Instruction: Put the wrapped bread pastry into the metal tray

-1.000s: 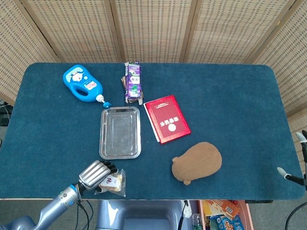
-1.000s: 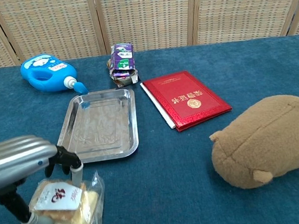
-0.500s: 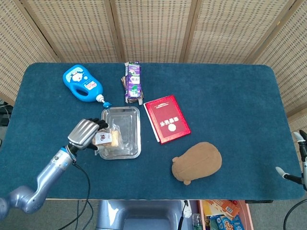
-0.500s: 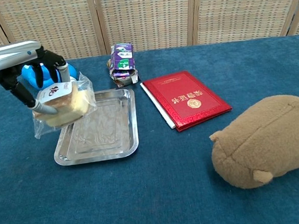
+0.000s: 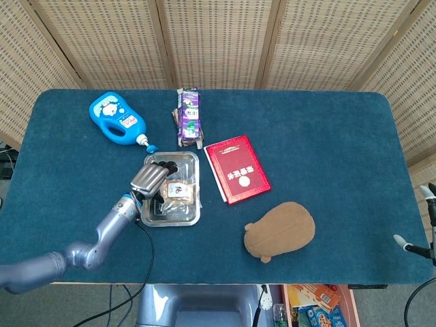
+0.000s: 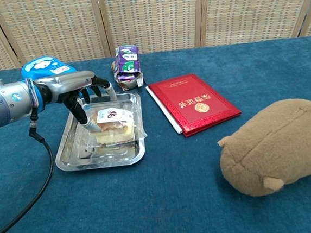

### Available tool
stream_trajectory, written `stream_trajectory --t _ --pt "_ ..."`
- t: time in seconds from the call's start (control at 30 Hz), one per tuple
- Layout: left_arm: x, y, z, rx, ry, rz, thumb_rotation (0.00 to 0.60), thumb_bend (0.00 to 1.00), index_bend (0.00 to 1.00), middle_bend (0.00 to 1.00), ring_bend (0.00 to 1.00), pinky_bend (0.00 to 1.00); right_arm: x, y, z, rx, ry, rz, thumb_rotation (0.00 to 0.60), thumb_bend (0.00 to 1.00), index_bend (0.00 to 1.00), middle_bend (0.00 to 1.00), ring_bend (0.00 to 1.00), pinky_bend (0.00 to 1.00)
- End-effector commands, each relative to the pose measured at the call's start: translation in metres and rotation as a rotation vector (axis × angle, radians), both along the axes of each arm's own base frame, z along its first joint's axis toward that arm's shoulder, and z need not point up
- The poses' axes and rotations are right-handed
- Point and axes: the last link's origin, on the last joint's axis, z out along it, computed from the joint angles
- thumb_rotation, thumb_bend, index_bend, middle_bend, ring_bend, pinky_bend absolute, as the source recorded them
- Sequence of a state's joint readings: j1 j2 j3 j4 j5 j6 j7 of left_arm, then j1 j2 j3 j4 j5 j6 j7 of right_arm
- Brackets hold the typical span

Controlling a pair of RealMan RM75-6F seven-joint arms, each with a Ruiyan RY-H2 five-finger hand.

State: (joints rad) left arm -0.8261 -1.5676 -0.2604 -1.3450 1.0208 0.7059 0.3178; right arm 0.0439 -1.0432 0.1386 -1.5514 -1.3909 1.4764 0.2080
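Pastry [image 6: 113, 125] moved into tray [image 6: 66, 151] — left hand [image 6: 82, 93] open.

The left hand [image 6: 82, 93] reaches forward on its extended arm, fingers [image 6: 99, 84] open beside a package in the tray. Only two fingers of the right hand [image 5: 403, 243] show at the frame edge.

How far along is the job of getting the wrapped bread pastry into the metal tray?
Nearly done: the clear-wrapped bread pastry already sits inside the rectangular metal tray. In hand: nothing. Left: withdrawing the left hand.
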Motion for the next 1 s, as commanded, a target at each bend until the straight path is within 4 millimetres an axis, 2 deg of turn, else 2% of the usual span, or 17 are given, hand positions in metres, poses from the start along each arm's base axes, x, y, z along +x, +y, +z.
stream_trajectory --t 0.03,0.13,0.17,0.23,0.3,0.37,0.47,0.53,0.57,0.7,0.83,1.0 --pt "0.006 -0.007 0.016 -0.021 0.058 0.016 0.600 0.00 0.00 0.00 0.00 0.00 0.000 0.001 0.001 -0.004 -0.004 0.002 0.600 0.00 0.00 0.00 0.00 0.00" --pt "0.013 -0.012 0.048 0.050 0.042 0.022 0.600 0.00 0.00 0.00 0.00 0.00 0.001 0.002 0.003 -0.006 -0.008 0.009 0.600 0.00 0.00 0.00 0.00 0.00" --pt "0.015 -0.015 0.069 0.116 0.025 0.022 0.600 0.00 0.00 0.00 0.00 0.00 0.002 0.003 0.003 -0.006 -0.009 0.015 0.600 0.00 0.00 0.00 0.00 0.00" --pt "0.012 -0.025 0.092 0.174 0.010 0.027 0.600 0.00 0.00 0.00 0.00 0.00 0.003 0.004 0.002 -0.006 -0.010 0.021 0.600 0.00 0.00 0.00 0.00 0.00" --pt "0.002 -0.038 0.122 0.257 -0.009 0.043 0.600 0.00 0.00 0.00 0.00 0.00 0.005 0.005 0.002 -0.005 -0.009 0.030 0.600 0.00 0.00 0.00 0.00 0.00" --pt "-0.009 -0.051 0.139 0.297 -0.021 0.055 0.600 0.00 0.00 0.00 0.00 0.00 0.006 0.006 0.002 -0.004 -0.009 0.035 0.600 0.00 0.00 0.00 0.00 0.00" --pt "-0.045 -0.082 0.167 0.377 -0.043 0.122 0.600 0.00 0.00 0.00 0.00 0.00 0.008 0.008 0.001 -0.002 -0.008 0.044 0.600 0.00 0.00 0.00 0.00 0.00" --pt "-0.063 -0.098 0.174 0.398 -0.047 0.144 0.600 0.00 0.00 0.00 0.00 0.00 0.009 0.008 0.001 -0.002 -0.008 0.048 0.600 0.00 0.00 0.00 0.00 0.00" --pt "-0.078 -0.110 0.179 0.415 -0.043 0.171 0.600 0.00 0.00 0.00 0.00 0.00 0.009 0.008 0.001 -0.001 -0.007 0.049 0.600 0.00 0.00 0.00 0.00 0.00" --pt "-0.112 -0.146 0.182 0.433 -0.045 0.224 0.600 0.00 0.00 0.00 0.00 0.00 0.010 0.009 0.000 0.000 -0.006 0.055 0.600 0.00 0.00 0.00 0.00 0.00" --pt "-0.130 -0.166 0.180 0.425 -0.069 0.252 0.600 0.00 0.00 0.00 0.00 0.00 0.011 0.010 -0.001 0.004 -0.001 0.059 0.600 0.00 0.00 0.00 0.00 0.00" --pt "-0.133 -0.169 0.181 0.431 -0.068 0.225 0.600 0.00 0.00 0.00 0.00 0.00 0.011 0.010 -0.001 0.003 0.007 0.060 0.600 0.00 0.00 0.00 0.00 0.00"
